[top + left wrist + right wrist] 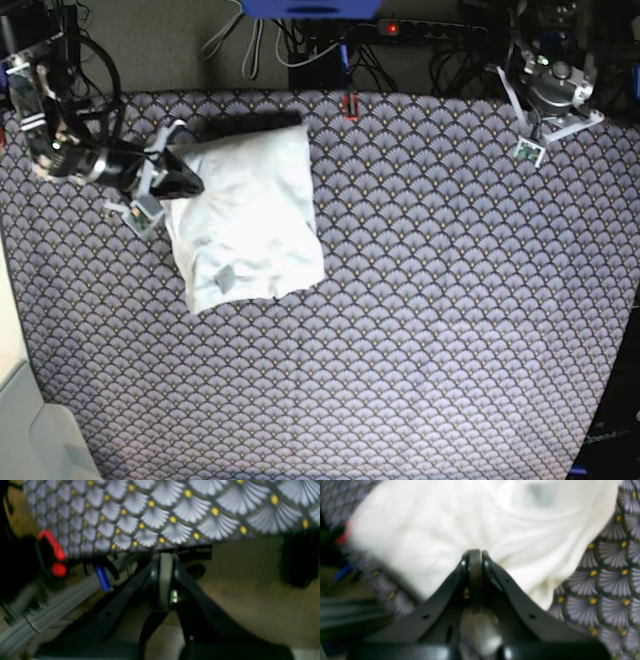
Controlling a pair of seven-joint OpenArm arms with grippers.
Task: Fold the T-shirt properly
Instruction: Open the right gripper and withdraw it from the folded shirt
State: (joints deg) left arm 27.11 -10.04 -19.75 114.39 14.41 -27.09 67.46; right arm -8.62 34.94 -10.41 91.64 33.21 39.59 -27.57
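The white T-shirt (250,210) lies folded into a rough rectangle on the patterned tablecloth (420,300), left of centre in the base view, with a small grey mark (225,277) near its front edge. My right gripper (192,185) is shut, its tip in the air over the shirt's left edge. In the right wrist view the right gripper (475,553) is closed, with the T-shirt (440,525) filling the frame beyond it; I cannot tell if any cloth is pinched. My left gripper (528,148) is shut at the back right corner, far from the shirt. The left wrist view shows the left gripper (166,558) closed, holding nothing, at the table's edge.
A red clamp (350,103) sits on the back edge of the table, and a power strip (430,30) with cables lies behind it. The left wrist view shows a red clamp (53,546) and a blue piece (102,578) at the table's edge, with floor below.
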